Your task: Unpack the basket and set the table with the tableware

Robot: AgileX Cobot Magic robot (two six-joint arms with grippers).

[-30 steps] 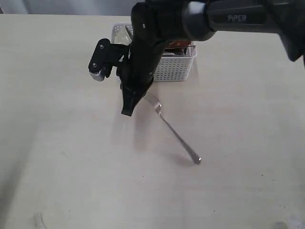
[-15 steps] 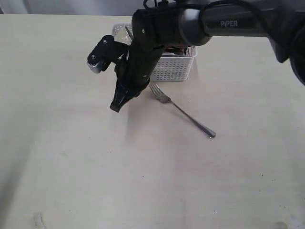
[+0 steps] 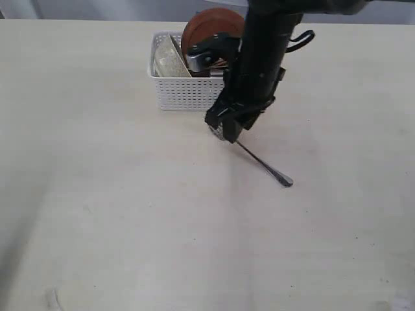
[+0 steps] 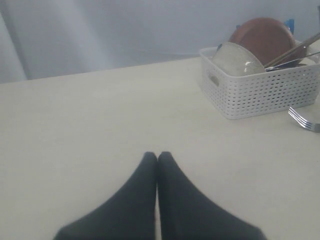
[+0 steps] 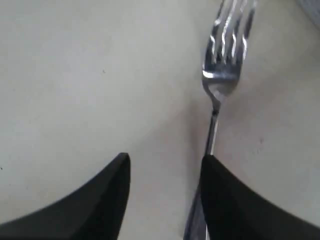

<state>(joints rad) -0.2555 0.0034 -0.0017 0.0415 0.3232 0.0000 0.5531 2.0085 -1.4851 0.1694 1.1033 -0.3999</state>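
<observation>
Right gripper (image 5: 165, 158) is seen low over the table (image 3: 130, 214) with its jaws parted by a clear gap; nothing is clamped between them. The fork (image 5: 218, 85) lies flat on the tabletop beneath it. The tines are seen ahead of the fingertips, and the handle runs back along the inner edge of one finger (image 5: 240, 205); whether it touches that finger cannot be told. In the exterior view the fork's handle is seen stretching away from the gripper toward the open near side of the table. Left gripper (image 4: 157, 157) is noted with its fingers pressed together, empty, held well above bare tabletop. The basket (image 3: 185, 94) stands just beside the right gripper, on its far side, and well ahead of the left gripper. It is the one obstacle close to the right arm. A reddish-brown plate (image 3: 211, 26) is stood on edge in it, with a pale bowl (image 3: 170, 61) tilted beside the plate and thin utensils (image 4: 292, 55) leaning at one end. The far table edge is seen just behind the basket. Wide bare surface is left on the other sides of both grippers.
</observation>
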